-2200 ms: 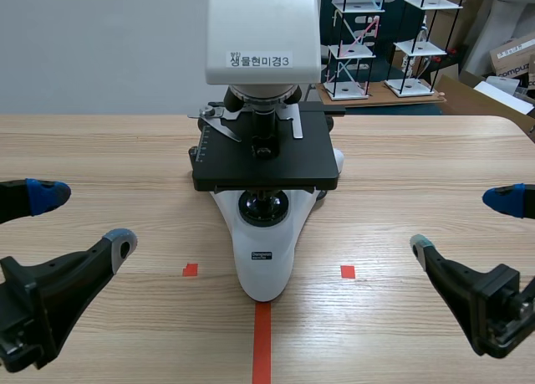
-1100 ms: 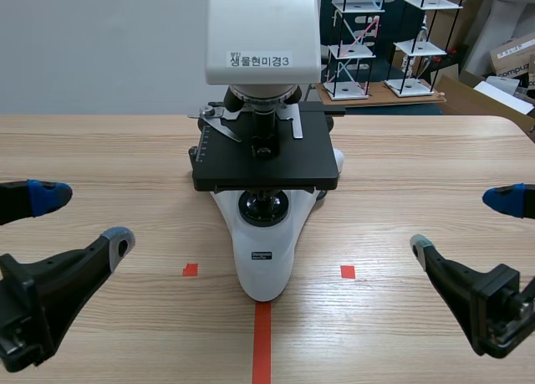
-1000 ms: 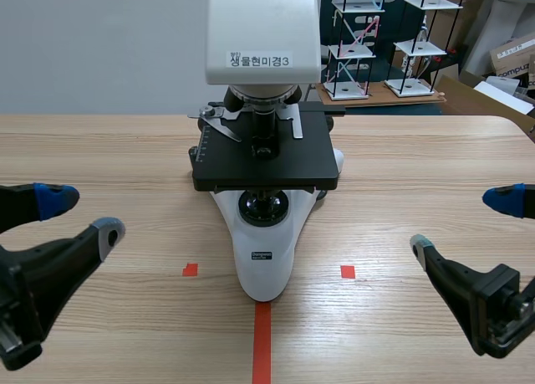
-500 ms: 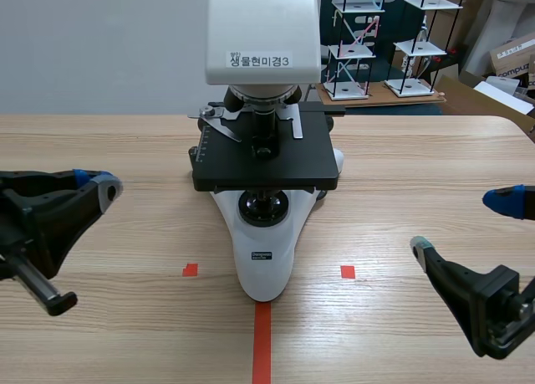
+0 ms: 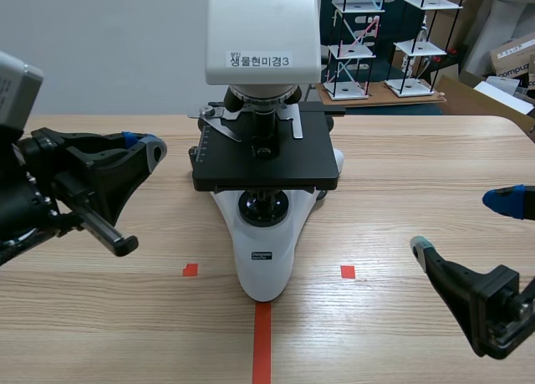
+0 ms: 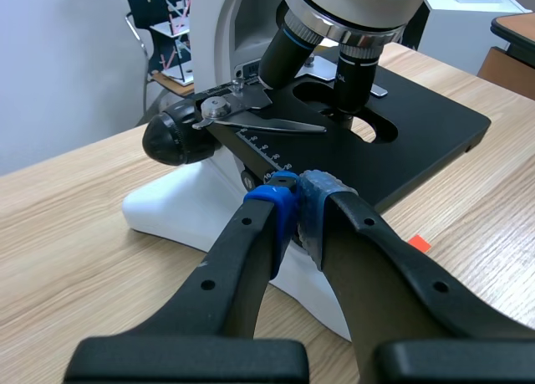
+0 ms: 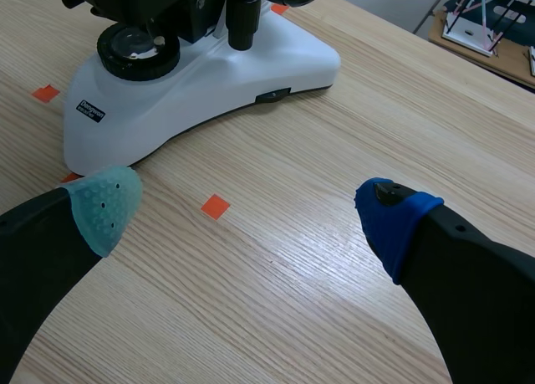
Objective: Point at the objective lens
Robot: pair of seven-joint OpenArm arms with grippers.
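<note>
A white microscope [image 5: 263, 66] with a black stage [image 5: 267, 162] stands at the table's middle. Its objective lenses [image 5: 266, 120] hang under the head over the stage; in the left wrist view two black lenses [image 6: 358, 74] show above the stage [image 6: 418, 133]. My left gripper [image 5: 146, 145] is shut on nothing, raised left of the stage, tips toward the microscope; its pads [image 6: 297, 204] meet just short of the stage edge [image 6: 267, 162]. My right gripper [image 5: 468, 225] stands open low at the right, with nothing between its fingers [image 7: 104, 208].
Wire racks [image 5: 384, 41] and cardboard boxes [image 5: 514, 53] stand behind the table's far right. The microscope base [image 7: 201, 74] lies ahead of my right gripper, beside an orange tape square [image 7: 215, 206].
My left gripper has shut, risen off the table and swung right toward the microscope stage. The right arm has not moved.
</note>
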